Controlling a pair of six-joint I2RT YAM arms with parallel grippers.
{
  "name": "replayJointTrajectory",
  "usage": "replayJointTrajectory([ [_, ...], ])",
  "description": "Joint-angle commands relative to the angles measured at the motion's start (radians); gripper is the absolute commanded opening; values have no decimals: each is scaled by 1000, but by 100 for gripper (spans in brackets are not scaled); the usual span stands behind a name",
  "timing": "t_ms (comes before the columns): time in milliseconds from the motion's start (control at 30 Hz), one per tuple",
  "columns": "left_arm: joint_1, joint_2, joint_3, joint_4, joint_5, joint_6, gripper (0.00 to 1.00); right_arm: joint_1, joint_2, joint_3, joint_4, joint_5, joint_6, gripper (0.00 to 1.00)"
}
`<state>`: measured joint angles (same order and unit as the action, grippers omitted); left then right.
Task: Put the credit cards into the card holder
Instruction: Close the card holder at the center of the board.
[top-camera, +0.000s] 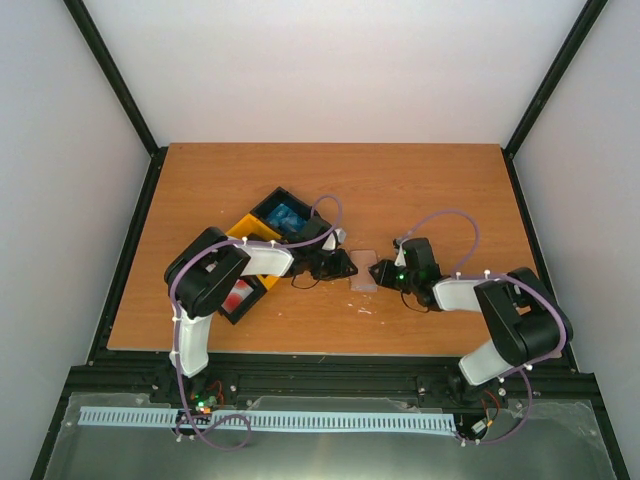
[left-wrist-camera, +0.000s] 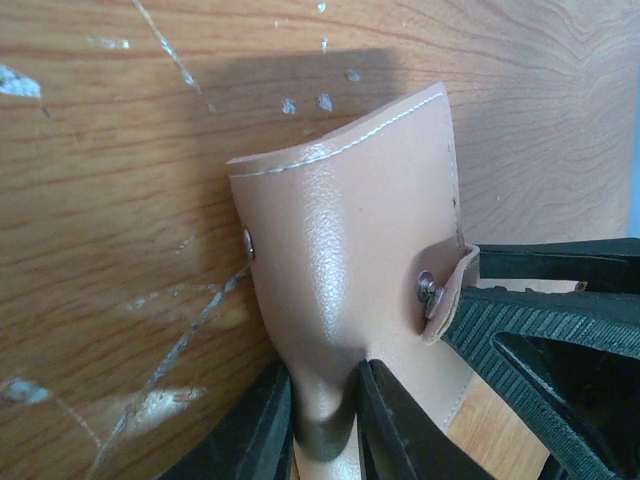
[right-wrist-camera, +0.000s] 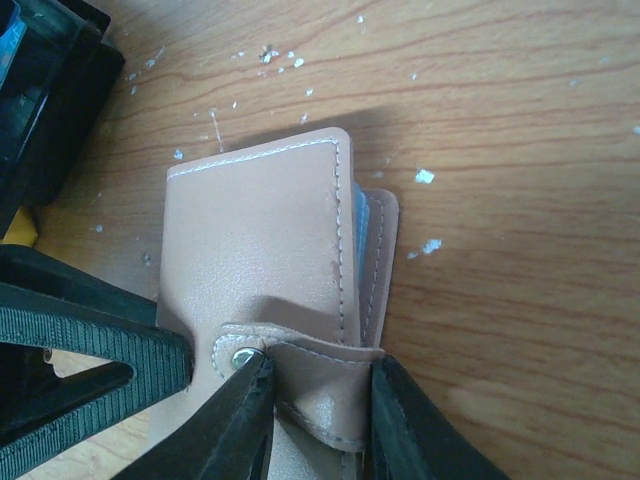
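Card holder (top-camera: 362, 272) sits mid-table, a bit toward the near side, pinched from both sides. Left gripper (left-wrist-camera: 325, 412) is clamped on the left edge of the leather, which bows up off the wood. Right gripper (right-wrist-camera: 315, 415) has a finger pressed on either side of the snap strap (right-wrist-camera: 300, 365), so it's gripping the card holder too. A sliver of blue card (right-wrist-camera: 357, 215) peeks out of the fold.

Tabletop (top-camera: 440, 190) is orange-brown wood grain, pretty scuffed, with white flecks and scratches everywhere. Plain white walls (top-camera: 350, 60) on three sides, black frame posts (top-camera: 115, 75) in the corners.

Black and yellow bins (top-camera: 250, 228) crowd in just left of it, partly under the left arm. The far one has blue cards (top-camera: 285, 215), the near one a red card (top-camera: 238, 297). A wide stretch of wood runs to the far edge, and to the right edge too.
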<state>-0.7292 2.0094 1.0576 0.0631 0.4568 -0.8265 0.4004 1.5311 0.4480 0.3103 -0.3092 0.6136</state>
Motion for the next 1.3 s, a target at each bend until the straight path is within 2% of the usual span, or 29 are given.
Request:
replayJointTrajectory([
  [0,-13,143,-77,-217,-132,35,20,34,44,14,8,-44,30,28],
  [333,-13,147,-82,-217,-131,39,20,33,78,28,29,-71,43,30],
  [800,-13,156,-84,-215,-130,41,19,44,152,117,-173,-44,32,27],
  [933,-12,156,-86,-215,-131,40,18,49,177,127,-201,-47,29,30],
  [1267,-13,150,-88,-215,-138,37,18,49,112,93,-111,-100,40,37],
])
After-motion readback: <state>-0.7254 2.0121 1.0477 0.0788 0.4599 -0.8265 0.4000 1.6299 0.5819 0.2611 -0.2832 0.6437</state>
